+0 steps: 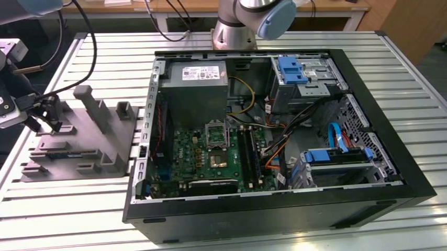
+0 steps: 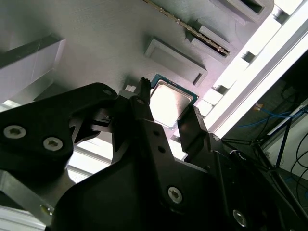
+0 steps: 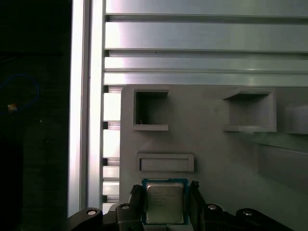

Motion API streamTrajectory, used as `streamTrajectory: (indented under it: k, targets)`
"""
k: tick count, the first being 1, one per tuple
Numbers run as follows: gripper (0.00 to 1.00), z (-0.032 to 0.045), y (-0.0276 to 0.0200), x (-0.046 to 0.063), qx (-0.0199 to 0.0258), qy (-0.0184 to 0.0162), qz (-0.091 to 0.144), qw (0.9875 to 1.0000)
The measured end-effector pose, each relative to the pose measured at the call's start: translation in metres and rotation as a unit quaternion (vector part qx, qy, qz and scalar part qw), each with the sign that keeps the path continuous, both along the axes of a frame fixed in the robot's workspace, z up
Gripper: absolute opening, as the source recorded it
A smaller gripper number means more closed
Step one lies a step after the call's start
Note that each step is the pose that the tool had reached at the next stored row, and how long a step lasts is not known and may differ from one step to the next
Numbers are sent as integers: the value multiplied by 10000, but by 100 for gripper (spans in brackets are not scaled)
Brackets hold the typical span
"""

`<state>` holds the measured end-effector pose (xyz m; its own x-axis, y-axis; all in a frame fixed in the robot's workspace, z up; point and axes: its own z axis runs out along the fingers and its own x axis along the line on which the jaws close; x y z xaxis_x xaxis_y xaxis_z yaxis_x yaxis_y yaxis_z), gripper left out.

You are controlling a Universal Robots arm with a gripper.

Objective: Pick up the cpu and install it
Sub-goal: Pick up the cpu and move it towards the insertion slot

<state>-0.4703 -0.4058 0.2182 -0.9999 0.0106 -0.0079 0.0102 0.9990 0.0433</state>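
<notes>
Slatted aluminium table (image 1: 56, 209), my gripper (image 1: 42, 117) over the parts tray at the exterior view's left.

On that side sits a moulded grey plastic fixture block (image 1: 91, 136) with upright posts and shallow pockets, and I hang low above its outer end. In both wrist views the cpu (image 3: 164, 208), a small flat square chip with a silvery metal top and blue-green rim, lies flat on the fixture between my two black fingers (image 3: 136, 194). They stand parted to about the chip's width, one along each side, and I hold the chip. To the exterior view's right, the big black computer case (image 1: 279, 209) lies open, its green motherboard (image 1: 209, 157) exposed, well apart from the chip.
</notes>
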Motion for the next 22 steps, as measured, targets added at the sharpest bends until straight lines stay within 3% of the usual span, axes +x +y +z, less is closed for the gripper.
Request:
streamTrajectory:
  k: [22]
  targets:
    - [47,73,0,0,0,0,0,10000]
